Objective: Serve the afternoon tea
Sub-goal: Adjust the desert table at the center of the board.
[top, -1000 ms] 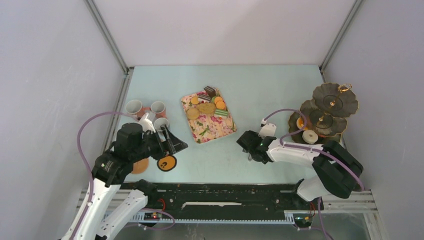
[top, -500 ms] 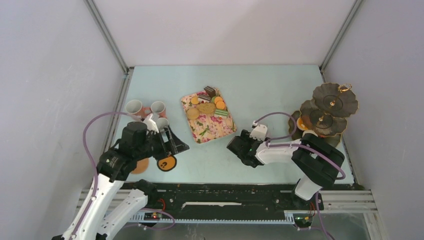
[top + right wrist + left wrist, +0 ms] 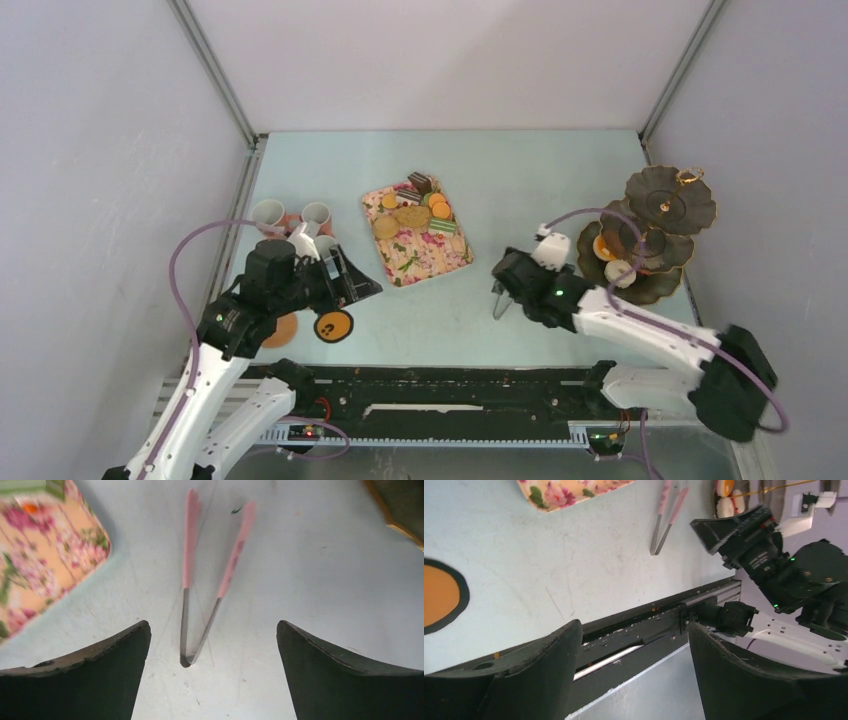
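Biscuits (image 3: 411, 215), macarons (image 3: 438, 207) and cake slices (image 3: 420, 183) lie on the floral tray (image 3: 425, 262). The dark three-tier stand (image 3: 668, 200) at the right holds an orange donut (image 3: 602, 246) and a white treat (image 3: 620, 272) on its lowest tier. Three mugs (image 3: 268, 213) stand at the left, and an orange coaster (image 3: 333, 325) lies in front of them. My left gripper (image 3: 358, 280) hovers open and empty by the mugs and above that coaster (image 3: 439, 597). My right gripper (image 3: 212, 630) is open just above the pink tongs (image 3: 200, 605), which lie flat on the table between its fingers.
The tongs (image 3: 497, 303) lie between the tray and the stand. A second orange coaster (image 3: 280, 330) sits partly under the left arm. A black rail (image 3: 450, 395) runs along the table's near edge. Grey walls close in both sides.
The right arm swung its elbow out to the right and its gripper drew back slightly, leaving the tongs showing on the table. The left arm hardly moved.
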Robot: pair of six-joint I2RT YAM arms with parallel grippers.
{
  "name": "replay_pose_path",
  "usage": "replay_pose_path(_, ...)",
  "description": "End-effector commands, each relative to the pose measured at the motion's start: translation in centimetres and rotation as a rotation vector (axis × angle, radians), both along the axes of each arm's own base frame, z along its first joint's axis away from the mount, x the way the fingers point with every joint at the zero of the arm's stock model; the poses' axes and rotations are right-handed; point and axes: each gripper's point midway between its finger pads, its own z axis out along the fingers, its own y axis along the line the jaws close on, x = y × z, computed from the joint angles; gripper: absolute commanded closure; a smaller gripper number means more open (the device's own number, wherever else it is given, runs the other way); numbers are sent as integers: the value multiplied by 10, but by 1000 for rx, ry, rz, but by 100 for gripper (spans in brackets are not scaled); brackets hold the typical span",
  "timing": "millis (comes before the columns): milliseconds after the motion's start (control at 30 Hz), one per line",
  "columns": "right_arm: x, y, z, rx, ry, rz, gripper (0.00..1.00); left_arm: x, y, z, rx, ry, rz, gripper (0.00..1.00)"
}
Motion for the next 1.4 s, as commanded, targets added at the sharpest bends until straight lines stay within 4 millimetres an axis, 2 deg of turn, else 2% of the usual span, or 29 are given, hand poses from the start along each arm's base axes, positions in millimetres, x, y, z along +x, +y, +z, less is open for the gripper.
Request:
replay_pose_path(0, -11, -59, 7, 20, 23, -153, 4, 7, -9, 16, -97, -73, 9, 17)
replay_pose_path(133, -1, -98, -7, 148, 17, -325, 14, 5, -8, 15, -105, -76, 20, 17)
replay_pose_path(267, 4, -136, -11, 133, -73, -490, 25, 1, -1, 15, -88, -81, 46, 17)
replay_pose_path(433, 17, -157, -14, 99, -151, -565, 31, -2, 5, 12, -75, -75, 67, 17)
replay_pose_path(600, 31, -166, -12, 51, -162, -572, 32, -3, 6, 6, -71, -65, 81, 17)
replay_pose_path(867, 81, -150, -5, 19, -175, -424, 31, -2, 6, -5, -77, -49, 95, 17)
replay_pose_path(1000, 123, -139, 3, -21, -155, -344, 30, -2, 8, -7, -71, -47, 99, 17)
replay_pose_path(1133, 166, -114, 25, -60, -133, -198, 29, -3, 8, -9, -66, -45, 99, 17)
replay_pose_path(1233, 173, -95, 41, -55, -106, -108, 28, -2, 7, -11, -68, -47, 95, 17)
replay_pose_path(1300, 161, -96, 48, -28, -90, -116, 26, 0, 6, -11, -74, -52, 93, 17)
replay_pose_path(1367, 141, -100, 49, 0, -56, -126, 25, 1, 4, -8, -83, -60, 86, 17)
